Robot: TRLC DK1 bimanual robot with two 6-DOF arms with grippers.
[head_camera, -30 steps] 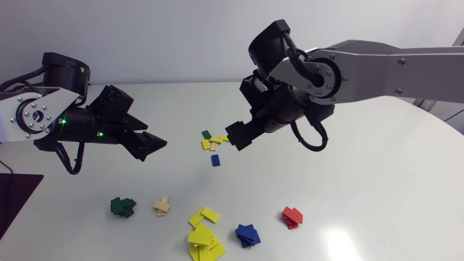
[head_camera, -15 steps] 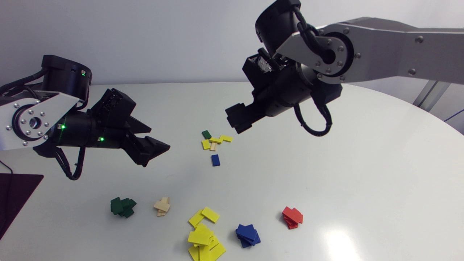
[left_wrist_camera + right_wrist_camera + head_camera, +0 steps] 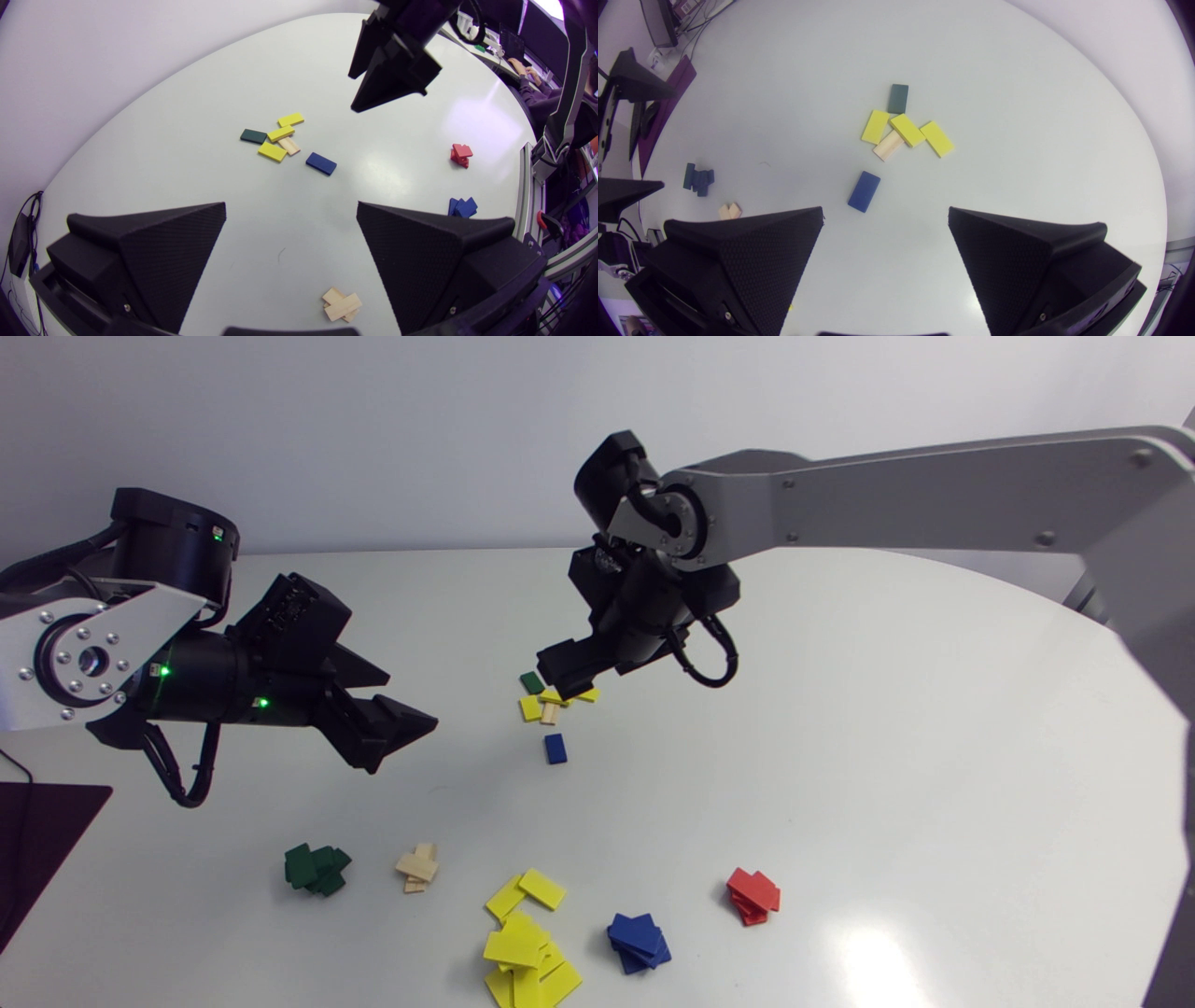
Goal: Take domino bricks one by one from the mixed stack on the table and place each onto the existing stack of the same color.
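The mixed cluster lies mid-table: a green brick (image 3: 531, 682), three yellow bricks (image 3: 906, 129), a wooden brick (image 3: 887, 146) and, a little apart, a blue brick (image 3: 555, 748). My right gripper (image 3: 563, 672) hangs open and empty just above the cluster; in its wrist view the bricks lie ahead of the spread fingers (image 3: 784, 242). My left gripper (image 3: 397, 723) is open and empty, hovering left of the cluster, with the bricks well ahead of it (image 3: 291, 205). Along the front sit the green (image 3: 316, 869), wooden (image 3: 417, 868), yellow (image 3: 527, 943), blue (image 3: 639, 942) and red (image 3: 752, 896) stacks.
The round white table (image 3: 934, 756) holds nothing else on its right half. A dark mat (image 3: 37, 840) lies at the left edge. The right arm's long link (image 3: 934, 513) spans the back right above the table.
My right gripper first rose, then swung left and came down over the mixed cluster, still open. The left arm has barely moved. No brick has shifted.
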